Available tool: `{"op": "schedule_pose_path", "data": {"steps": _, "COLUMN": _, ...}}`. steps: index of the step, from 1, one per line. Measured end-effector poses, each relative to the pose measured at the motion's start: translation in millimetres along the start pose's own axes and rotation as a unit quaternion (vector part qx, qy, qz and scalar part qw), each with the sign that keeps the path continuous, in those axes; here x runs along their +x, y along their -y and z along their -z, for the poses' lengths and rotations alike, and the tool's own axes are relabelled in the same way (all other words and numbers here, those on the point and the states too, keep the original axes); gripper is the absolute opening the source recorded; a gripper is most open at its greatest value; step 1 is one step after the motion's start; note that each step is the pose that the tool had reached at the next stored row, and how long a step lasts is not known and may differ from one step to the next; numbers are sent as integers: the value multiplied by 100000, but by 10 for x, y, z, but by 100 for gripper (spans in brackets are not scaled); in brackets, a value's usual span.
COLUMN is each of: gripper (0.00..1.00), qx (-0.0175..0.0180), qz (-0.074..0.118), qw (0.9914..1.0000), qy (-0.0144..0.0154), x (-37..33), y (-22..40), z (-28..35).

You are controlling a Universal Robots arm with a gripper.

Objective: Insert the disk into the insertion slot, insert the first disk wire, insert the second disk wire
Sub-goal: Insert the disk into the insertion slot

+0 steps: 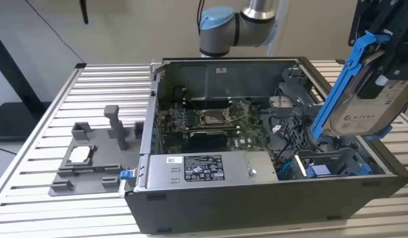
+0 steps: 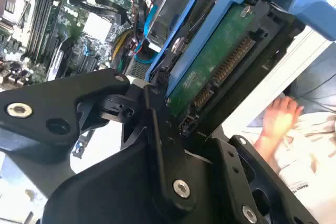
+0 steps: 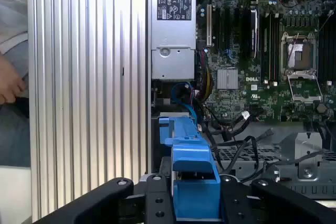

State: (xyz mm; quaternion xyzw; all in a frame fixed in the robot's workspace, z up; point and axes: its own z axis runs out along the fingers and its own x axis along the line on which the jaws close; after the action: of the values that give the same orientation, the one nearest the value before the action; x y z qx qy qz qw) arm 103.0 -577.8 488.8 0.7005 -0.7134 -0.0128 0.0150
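Observation:
My gripper (image 1: 383, 74) is shut on the disk (image 1: 362, 106), a silver-grey drive in a bright blue carrier. It holds the disk tilted on edge above the case's right side in the exterior view. In the second wrist view the black fingers (image 2: 163, 129) clamp the disk (image 2: 210, 66), and its green circuit board and connector face the camera. The first wrist view has the blue carrier (image 3: 193, 182) between the gripper's (image 3: 195, 203) black arms. The insertion slot (image 1: 332, 161), a grey bay with a blue tab, lies below the disk. Blue and black cables (image 3: 185, 92) lie beside it.
The open dark case (image 1: 270, 203) holds a silver power-supply box (image 1: 204, 171) and a green motherboard (image 1: 210, 121). A grey fixture (image 1: 91, 158) stands on the slatted table (image 1: 104, 79) at the exterior view's left. A person's hand (image 2: 278, 119) is beside the table.

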Motion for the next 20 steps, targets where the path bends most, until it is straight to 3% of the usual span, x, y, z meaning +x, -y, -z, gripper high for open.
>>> {"op": "schedule_pose_path", "data": {"steps": 13, "gripper": 33, "qx": 0, "qz": 0, "qw": 100000, "qy": 10, "x": -1, "y": 0, "z": -11}}
{"op": "schedule_pose_path", "data": {"steps": 20, "gripper": 33, "qx": 2, "qz": -1, "qw": 100000, "qy": 2, "x": -1, "y": 4, "z": -104}}
